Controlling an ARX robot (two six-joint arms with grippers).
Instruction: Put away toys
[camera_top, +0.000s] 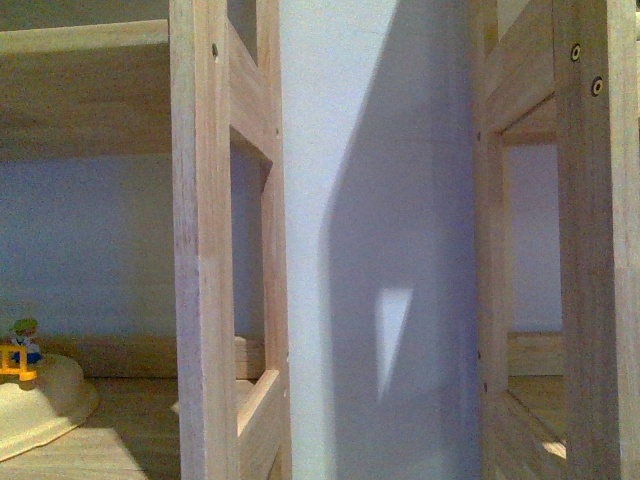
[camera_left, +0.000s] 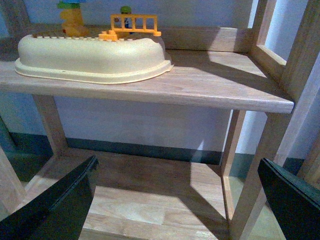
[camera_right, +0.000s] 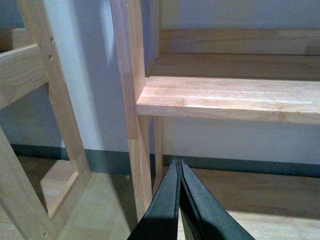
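Note:
The orange-yellow plush animal is out of view in every frame. My left gripper (camera_left: 177, 175) is open and empty, its two black fingers (camera_left: 60, 205) wide apart in front of a wooden shelf unit, over its lower board (camera_left: 150, 195). My right gripper (camera_right: 179, 165) is shut with nothing between its fingers, pointing at the lower level of another wooden shelf unit. Neither gripper shows in the front view.
A cream plastic tub (camera_left: 95, 57) lies upside down on the upper shelf board (camera_left: 220, 85), with an orange toy fence (camera_left: 134, 26) and block figures on it; its edge shows in the front view (camera_top: 40, 405). Wooden uprights (camera_top: 205, 240) (camera_right: 132, 100) stand close, a pale wall behind.

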